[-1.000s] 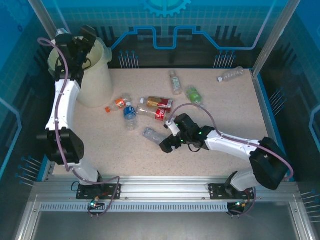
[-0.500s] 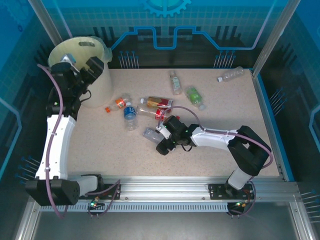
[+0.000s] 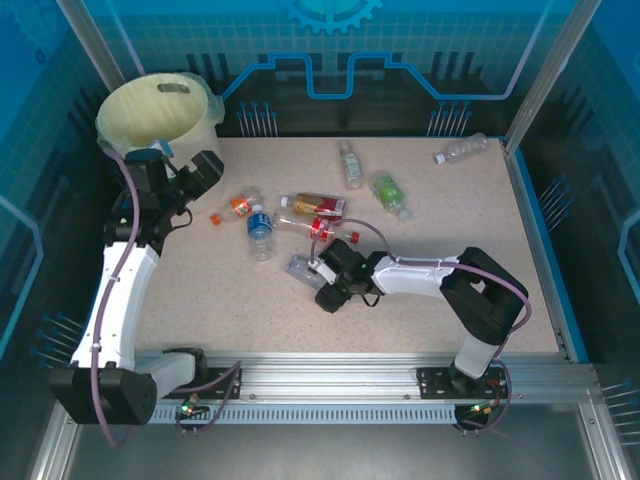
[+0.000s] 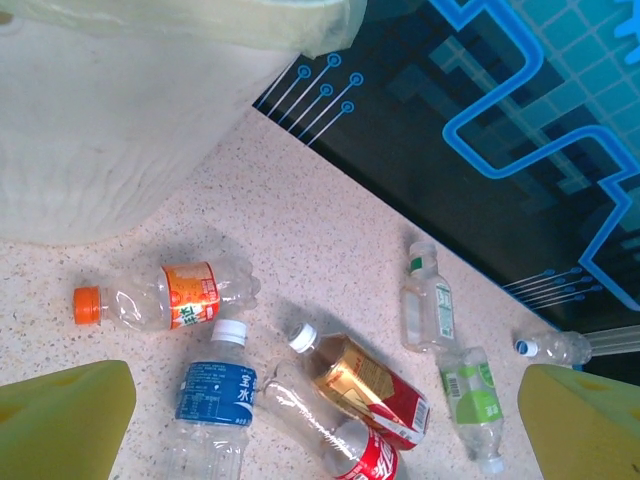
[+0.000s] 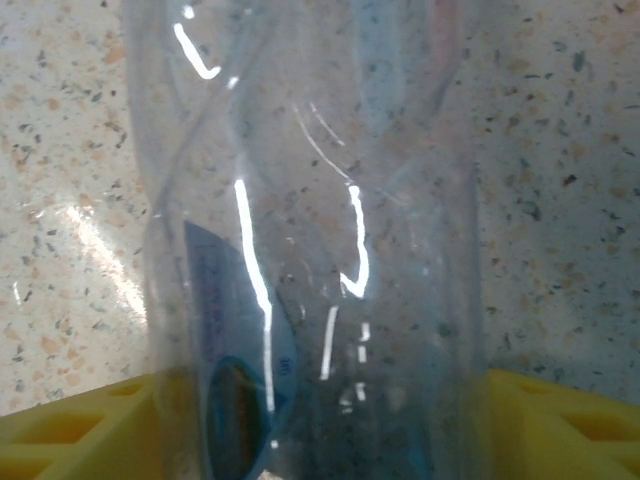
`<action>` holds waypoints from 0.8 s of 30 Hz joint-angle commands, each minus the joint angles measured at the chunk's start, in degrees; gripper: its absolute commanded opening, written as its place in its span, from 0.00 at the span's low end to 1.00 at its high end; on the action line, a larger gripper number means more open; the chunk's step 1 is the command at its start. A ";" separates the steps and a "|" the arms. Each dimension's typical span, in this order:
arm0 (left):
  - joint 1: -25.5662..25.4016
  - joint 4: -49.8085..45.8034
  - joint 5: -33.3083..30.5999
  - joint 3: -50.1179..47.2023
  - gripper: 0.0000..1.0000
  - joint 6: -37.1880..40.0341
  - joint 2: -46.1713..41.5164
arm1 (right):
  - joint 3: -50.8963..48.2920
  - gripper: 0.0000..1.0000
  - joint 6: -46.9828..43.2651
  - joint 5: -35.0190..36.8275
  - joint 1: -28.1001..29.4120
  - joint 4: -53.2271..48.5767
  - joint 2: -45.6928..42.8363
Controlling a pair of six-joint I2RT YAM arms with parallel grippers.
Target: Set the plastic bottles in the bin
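**Speckled table in a blue-lit enclosure: both grippers among the bottles**

A beige speckled table lies inside an enclosure with glowing blue wall panels. The bin is cream-white and lined with a pale bag. It stands upright just behind the left gripper. That gripper's yellow fingers are spread wide with nothing held between them (the wrist view looks through the gap onto table and bottles).

Beyond their tips lie the plastic bottles, all on their sides on the table:
- An orange-labelled bottle lies nearest the left finger, close to the bin's wall.
- A blue-labelled bottle lies just beside it.
- A gold-and-red bottle and a red-labelled bottle lie against each other ahead of the gap.
- A white-capped clear bottle and a green-labelled bottle lie farther out, toward the right finger.
- A far clear bottle lies past that finger's tip, near the dark back wall.

The right gripper sits low over the table, well apart from the bin. Its fingers are spread, and a crumpled clear bottle lies between them, reaching out past the tips. Whether the pads touch its walls cannot be told. This bottle rests on the table, near the red-labelled bottle.
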 commanded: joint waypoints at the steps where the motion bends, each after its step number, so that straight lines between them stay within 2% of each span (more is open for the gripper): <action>1: -1.83 -1.63 -3.57 1.52 0.99 2.55 1.24 | 1.26 0.73 -0.11 1.91 0.68 -1.83 0.45; 6: -4.77 0.00 -4.25 2.32 0.99 4.05 2.64 | 0.15 0.64 1.63 1.71 0.59 -0.56 -2.71; 10: -9.05 -2.05 -7.62 4.70 0.99 7.14 4.74 | -0.75 0.60 4.54 0.92 -0.78 0.83 -7.11; 14: -14.33 0.29 -6.37 3.92 0.99 6.84 5.86 | -2.86 0.58 9.98 -1.31 -3.89 6.24 -12.71; 17: -18.47 2.48 -7.75 2.23 0.99 6.85 6.45 | -5.63 0.55 14.49 -3.51 -6.55 11.46 -16.53; 19: -19.65 3.93 -6.02 1.66 0.99 5.07 7.23 | -7.29 0.54 17.78 -5.80 -8.87 15.35 -18.86; 22: -20.79 8.45 0.97 0.12 0.99 1.91 8.38 | -9.18 0.54 21.89 -9.79 -12.14 19.38 -21.40; 24: -22.29 9.58 2.82 -0.08 0.99 1.01 9.18 | -10.24 0.53 23.93 -12.28 -13.94 21.79 -22.96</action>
